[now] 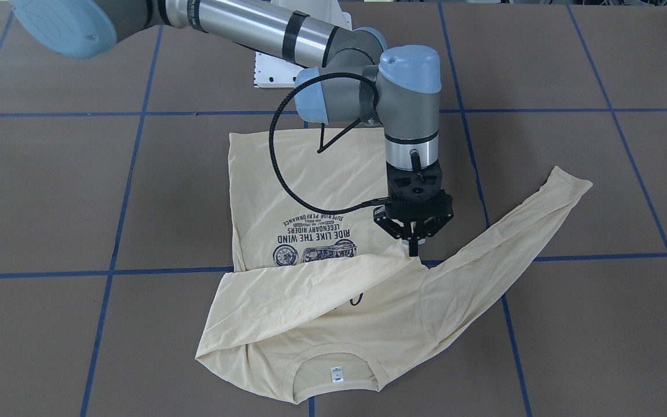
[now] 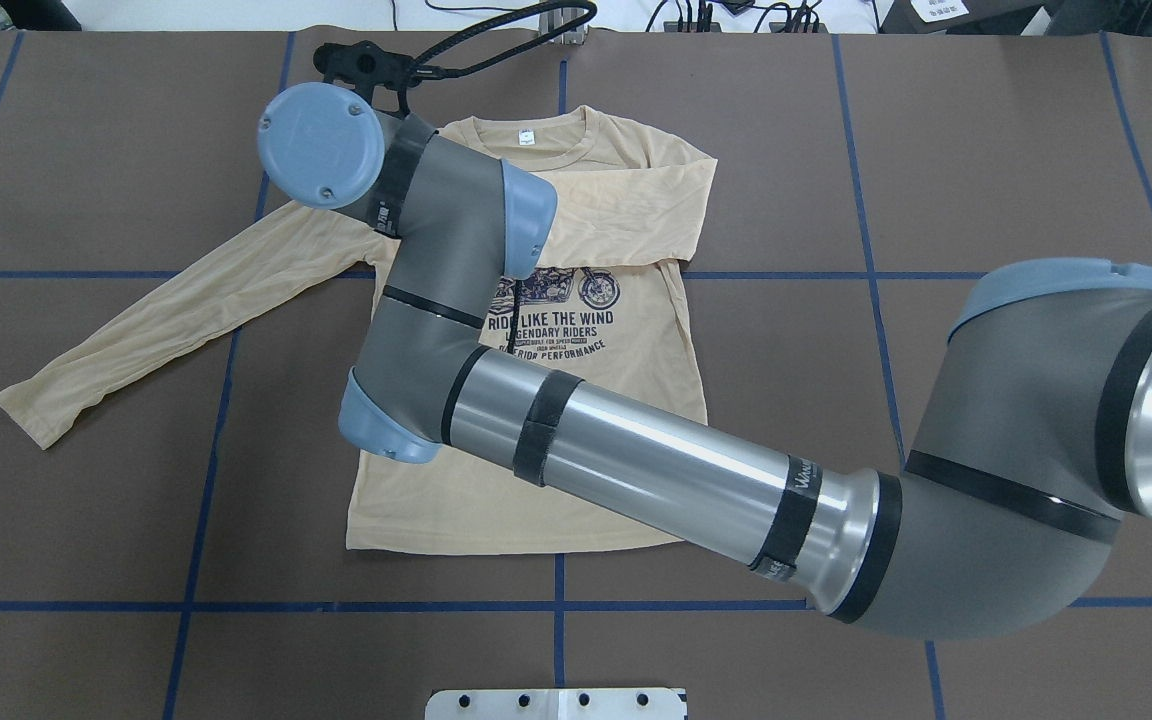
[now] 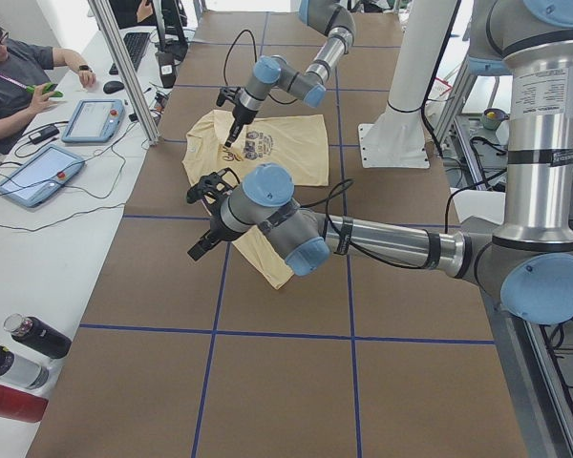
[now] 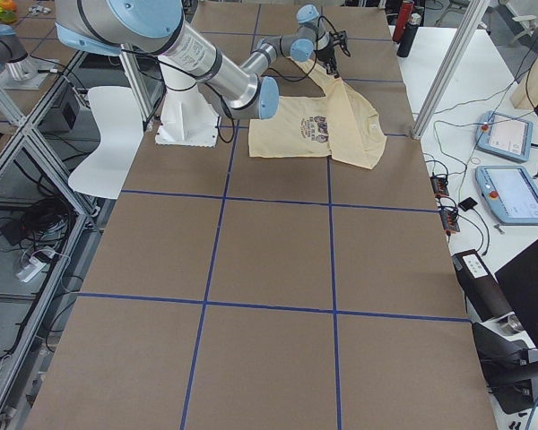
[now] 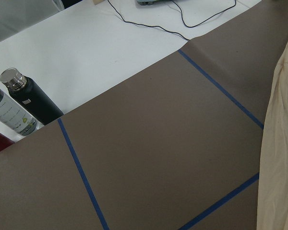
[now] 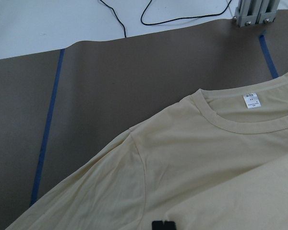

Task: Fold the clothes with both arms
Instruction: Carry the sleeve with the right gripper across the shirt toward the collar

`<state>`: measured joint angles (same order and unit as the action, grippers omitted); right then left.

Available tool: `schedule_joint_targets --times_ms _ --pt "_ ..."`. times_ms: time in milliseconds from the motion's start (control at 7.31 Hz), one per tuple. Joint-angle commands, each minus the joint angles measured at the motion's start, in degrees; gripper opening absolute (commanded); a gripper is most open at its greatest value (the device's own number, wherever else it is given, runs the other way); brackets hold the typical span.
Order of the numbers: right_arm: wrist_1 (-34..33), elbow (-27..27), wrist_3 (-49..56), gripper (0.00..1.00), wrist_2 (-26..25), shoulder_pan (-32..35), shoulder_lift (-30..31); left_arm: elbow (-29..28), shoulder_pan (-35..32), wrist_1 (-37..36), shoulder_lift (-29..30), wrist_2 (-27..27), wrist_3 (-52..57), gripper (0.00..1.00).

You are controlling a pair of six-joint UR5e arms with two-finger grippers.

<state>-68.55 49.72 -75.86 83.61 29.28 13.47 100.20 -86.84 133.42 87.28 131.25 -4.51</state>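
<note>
A pale cream-yellow long-sleeved shirt (image 1: 264, 174) lies print-up on a brown tabletop (image 1: 50, 191) marked with a blue tape grid. The right hand (image 1: 413, 250) points down over the shirt's chest. Its fingers are drawn together to a narrow tip and appear to pinch the cuff of the folded sleeve (image 1: 310, 289), where the fabric rises to a small peak. That sleeve trails from the hand across the chest and covers the upper part of the navy print (image 1: 310, 231). The collar, with its white label (image 1: 336, 373), lies beyond the hand, on the side away from the robot.

The free sleeve (image 1: 519, 231) is probably what the next move depends on. It starts just beside the right hand at the shoulder seam and runs outward to the robot's left. It lies flat and fully extended, its long axis slanting back toward the robot. The left hand (image 3: 199, 246) hovers above the tabletop near this sleeve (its wrist camera catches the sleeve's edge), so it looks the nearer of the two. Whether its fingers are open cannot be told, but they hold nothing.

The fabric is a thin, soft, matte knit, faintly creased, with a banded collar. It would likely drape and slide easily. The tabletop is smooth and dull.
</note>
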Motion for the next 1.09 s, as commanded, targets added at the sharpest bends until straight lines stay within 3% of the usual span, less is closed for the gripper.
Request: schedule_joint_targets --times_ms 0,274,410,547,958 --pt "0.3 -4.4 -1.1 0.0 -1.3 -0.3 -3.2 0.0 0.0 0.0 0.0 0.0 -0.1 1.0" --pt "3.5 -8.0 -3.0 0.0 -3.4 0.1 -4.1 0.0 0.0 0.0 0.0 0.0 0.0 1.0" --pt "3.5 -8.1 -4.3 0.16 -4.2 0.1 -4.5 0.0 0.0 0.0 0.0 0.0 0.0 1.0" --pt "3.4 -8.1 -4.7 0.96 -4.8 0.1 -4.8 0.0 0.0 0.0 0.0 0.0 0.1 1.0" --pt "2.0 -8.0 -6.1 0.98 -3.9 0.6 -6.6 0.0 0.0 0.0 0.0 -0.1 0.0 1.0"
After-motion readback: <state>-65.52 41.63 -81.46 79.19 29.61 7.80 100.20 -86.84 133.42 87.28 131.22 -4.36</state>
